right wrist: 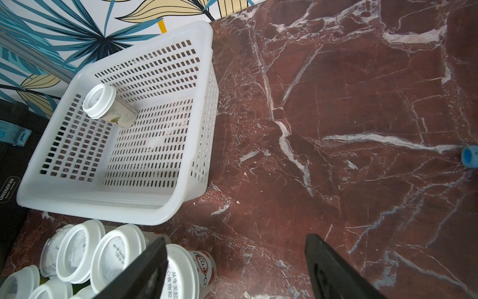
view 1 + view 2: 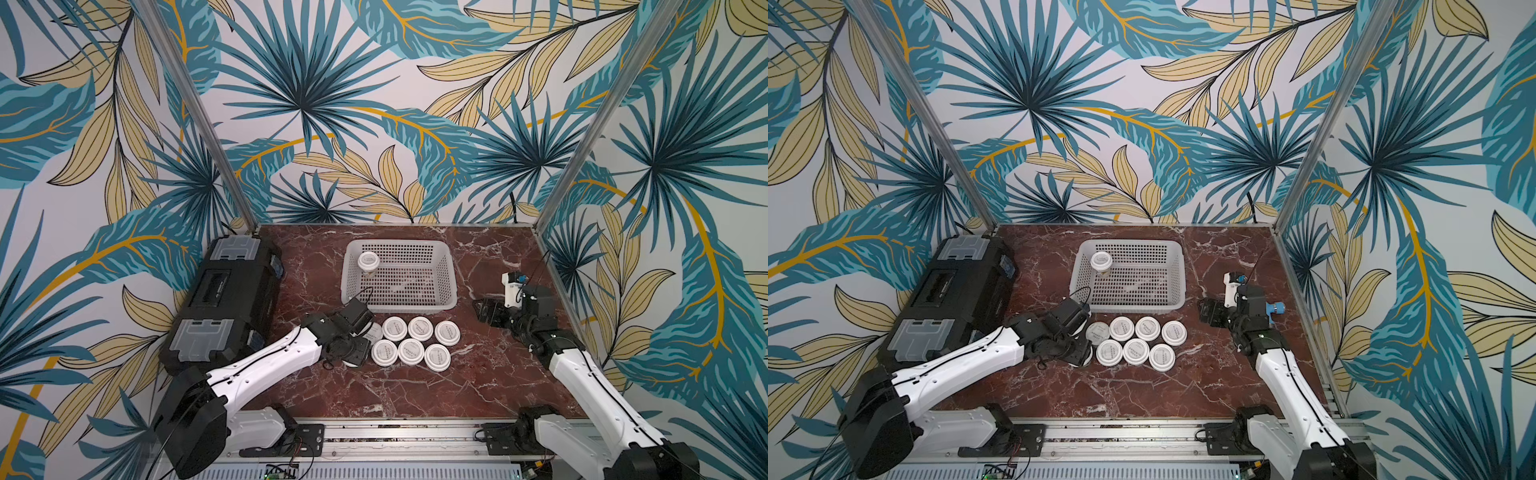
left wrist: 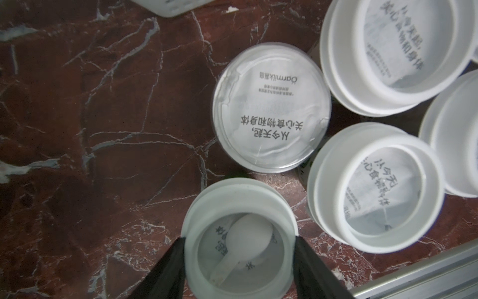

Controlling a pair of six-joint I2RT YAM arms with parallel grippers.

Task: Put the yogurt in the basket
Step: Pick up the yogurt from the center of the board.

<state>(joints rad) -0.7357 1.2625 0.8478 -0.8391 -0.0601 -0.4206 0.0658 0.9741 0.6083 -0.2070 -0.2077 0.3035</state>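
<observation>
In both top views, one cup (image 2: 368, 262) is seen in the far left corner of the basket (image 2: 399, 242). The task is therefore judged to be near its start, with the second pick in hand. Six capped cups (image 2: 420, 328) are set in two rows on the table (image 2: 415, 395) just in front of the basket. A capless cup (image 2: 375, 332) is partly hidden at their left end. The left arm (image 2: 266, 358) is stretched low across the table from beside the black case (image 2: 232, 299), its wrist bent down over the left end of the rows. The right arm (image 2: 569, 365) is folded to the right of the basket, well apart from the cups.

In the left wrist view, the left gripper (image 3: 239, 237) is shown with its two black fingers (image 3: 165, 271) clamped on opposite sides of the held cup (image 3: 238, 199). A spoon is visible under its clear cap. The capless cup is seen just beside it. A straight lift is called for next, so that the neighbours are not dragged along. After that, a carry over the near rim and a low release inside the basket are needed.

In the right wrist view, the right gripper (image 1: 236, 239) is held above bare table with its fingers apart and nothing between them. The basket and the cup inside it are seen beyond.
</observation>
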